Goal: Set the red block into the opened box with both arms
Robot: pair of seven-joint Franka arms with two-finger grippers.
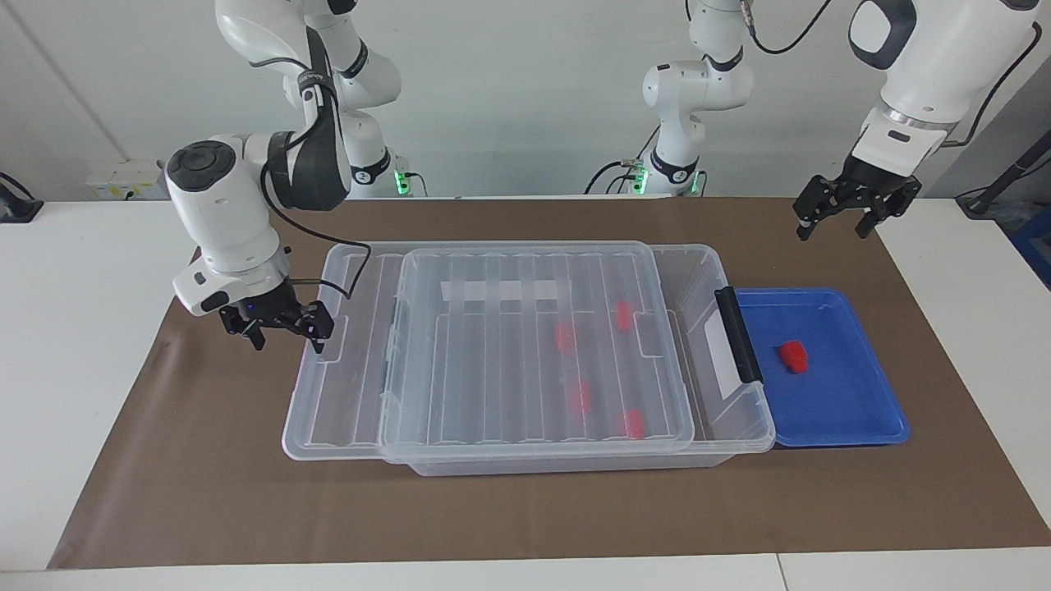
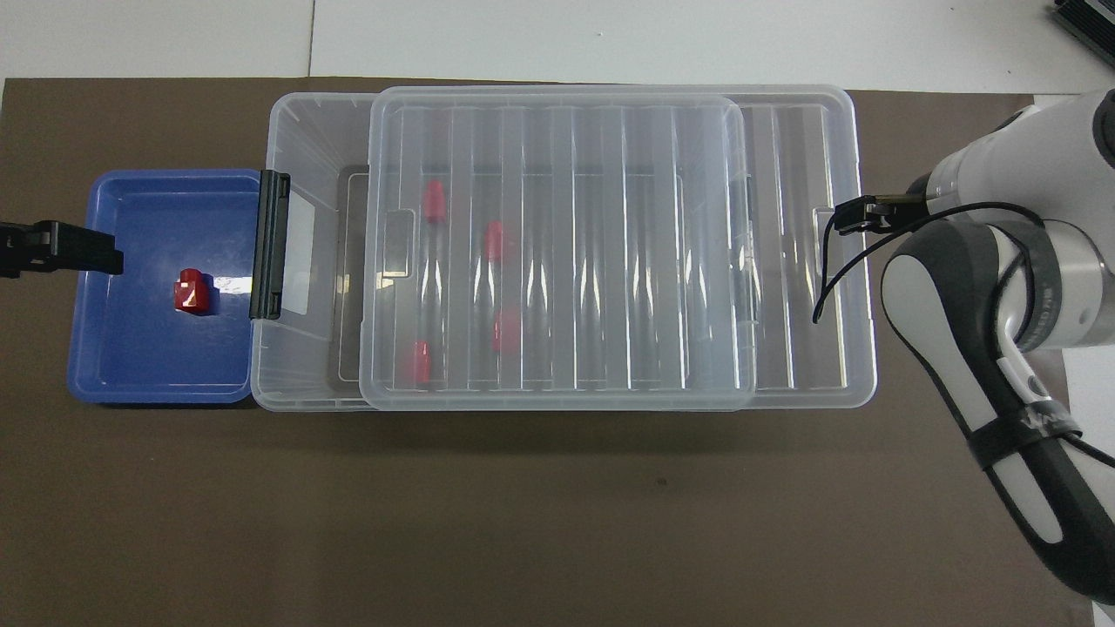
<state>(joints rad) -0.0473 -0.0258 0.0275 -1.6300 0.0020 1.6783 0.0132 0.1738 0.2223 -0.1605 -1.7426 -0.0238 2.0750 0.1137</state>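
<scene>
One red block lies in the blue tray. The clear box stands beside the tray, its black handle toward it. The ribbed lid lies shifted toward the right arm's end, leaving a gap at the handle end. Several red blocks show through the lid. My right gripper is open, one fingertip hooked at the lid's end tab. My left gripper hangs open over the mat by the tray and waits.
A brown mat covers the middle of the white table. The lid overhangs the box toward the right arm's end. The left arm's white base stands at the robots' edge of the table.
</scene>
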